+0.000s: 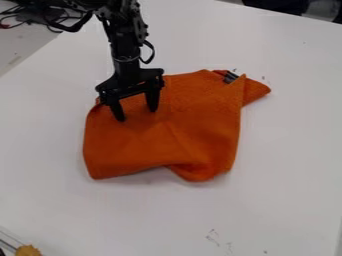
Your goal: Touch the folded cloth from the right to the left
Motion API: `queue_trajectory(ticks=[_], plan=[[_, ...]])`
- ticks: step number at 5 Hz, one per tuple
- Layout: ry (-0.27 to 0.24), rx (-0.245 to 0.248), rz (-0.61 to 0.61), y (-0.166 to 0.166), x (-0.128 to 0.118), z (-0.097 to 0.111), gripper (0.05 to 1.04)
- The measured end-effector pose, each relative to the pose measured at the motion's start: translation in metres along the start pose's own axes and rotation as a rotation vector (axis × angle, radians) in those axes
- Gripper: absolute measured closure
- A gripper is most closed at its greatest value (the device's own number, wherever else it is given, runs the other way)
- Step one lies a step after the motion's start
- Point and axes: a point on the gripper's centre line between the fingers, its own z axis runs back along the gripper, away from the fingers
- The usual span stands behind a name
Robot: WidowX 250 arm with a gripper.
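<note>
And the hand [136, 116] is hanging over the upper left of the orange cloth [167, 132], its fingers standing well apart, gripping nothing, while the cloth is lying folded on the white worktop [287, 150].

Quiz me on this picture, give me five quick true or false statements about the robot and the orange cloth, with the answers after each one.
1. The gripper is over the cloth. True.
2. The gripper's two fingers are pressed together. False: they stand apart.
3. The cloth hangs off the edge of the table. False: it lies wholly on the white table.
4. A pointed flap of the cloth sticks out toward the right side of the picture. True.
5. The gripper is at the end of the cloth nearest the bottom of the picture. False: it is over the upper left part, as the camera sees it.
</note>
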Motion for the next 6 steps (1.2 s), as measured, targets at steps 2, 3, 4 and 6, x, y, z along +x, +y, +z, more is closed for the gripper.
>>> queue_trajectory(ticks=[2, 3, 4, 6], plan=[[-0.027, 0.033, 0.073, 0.033, 0.021, -0.001, 0.084], [-0.045, 0.042, 0.098, 0.043, 0.031, 0.002, 0.084], [-0.055, 0.048, 0.130, 0.053, 0.040, 0.003, 0.084], [-0.064, 0.053, 0.155, 0.065, 0.046, 0.003, 0.084]])
